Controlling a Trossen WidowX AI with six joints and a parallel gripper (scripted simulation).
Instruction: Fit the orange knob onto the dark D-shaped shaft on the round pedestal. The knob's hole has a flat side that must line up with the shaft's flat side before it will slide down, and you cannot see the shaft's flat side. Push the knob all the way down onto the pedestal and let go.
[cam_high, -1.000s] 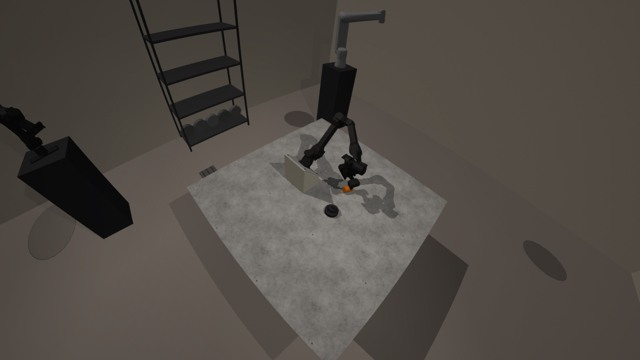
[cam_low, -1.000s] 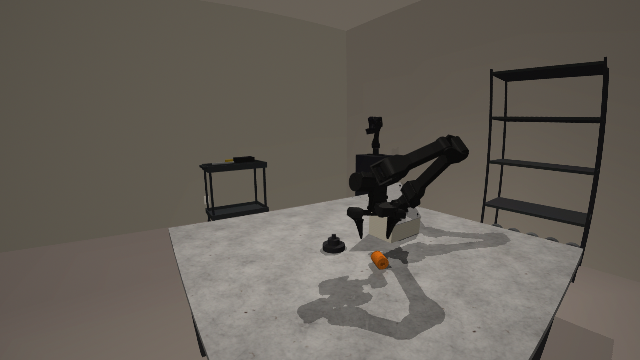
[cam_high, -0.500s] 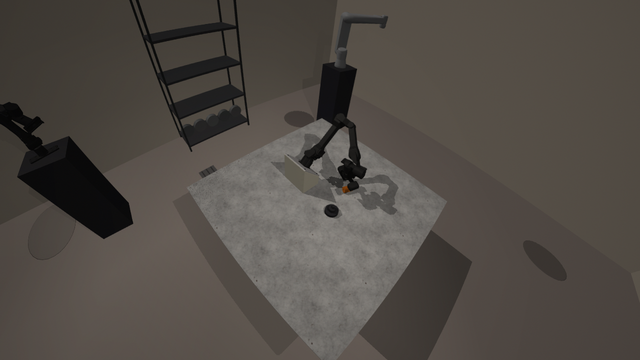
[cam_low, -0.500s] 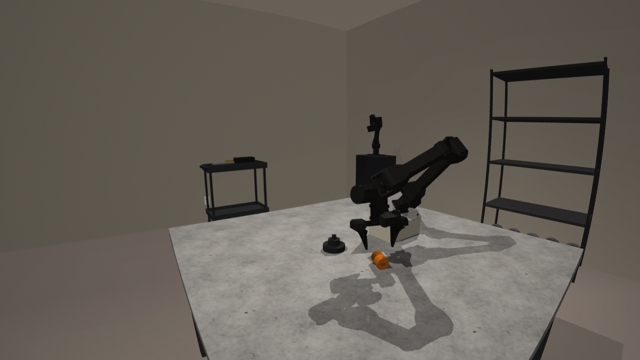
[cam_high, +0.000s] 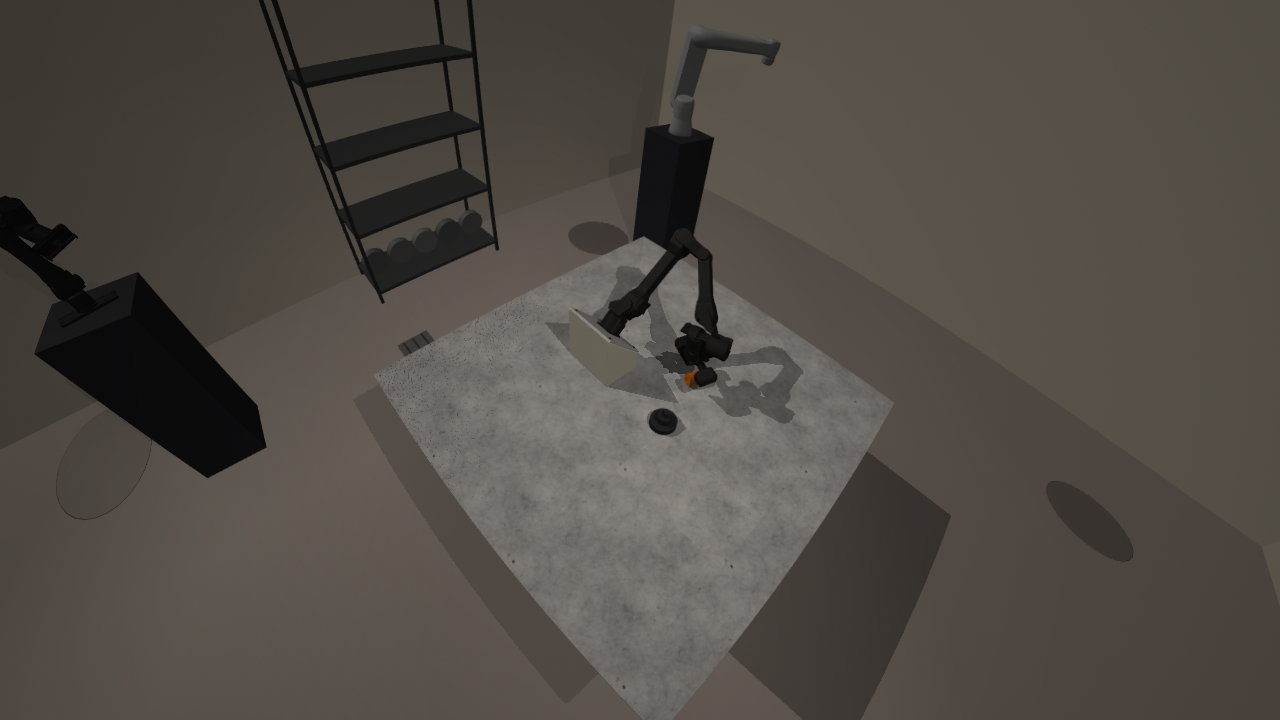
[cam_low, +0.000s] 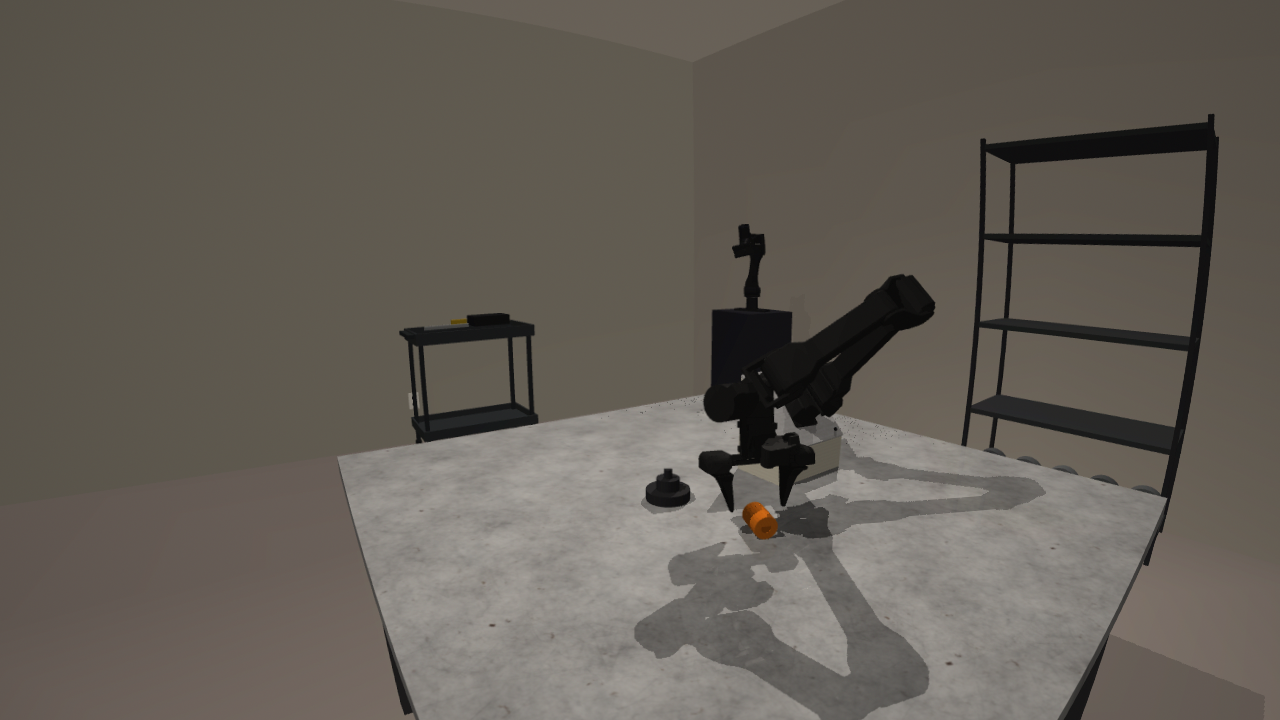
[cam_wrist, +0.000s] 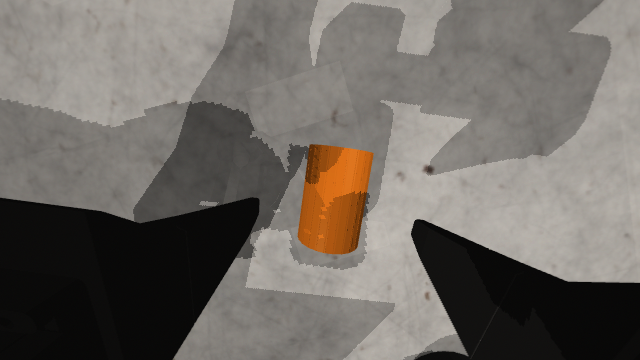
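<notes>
The orange knob (cam_high: 690, 379) (cam_low: 759, 520) (cam_wrist: 335, 200) lies on its side on the table, with its hole showing in the end face in the exterior view. My gripper (cam_low: 759, 507) (cam_wrist: 336, 216) is open and points down, its two fingertips above and to either side of the knob, with nothing between them. In the top view the gripper partly hides the knob. The round dark pedestal (cam_high: 663, 422) (cam_low: 667, 492) stands on the table, left of the gripper in the exterior view, with the short shaft (cam_low: 667, 471) upright on top. The shaft's flat side cannot be made out.
A pale wedge-shaped box (cam_high: 597, 351) (cam_low: 821, 458) stands on the table (cam_high: 572, 537) (cam_low: 537, 573) by the arm's base, behind the gripper in the exterior view. The arm's shadows fall across the table. A dark shelf rack (cam_high: 402, 138) (cam_low: 1087, 335) stands beyond the table.
</notes>
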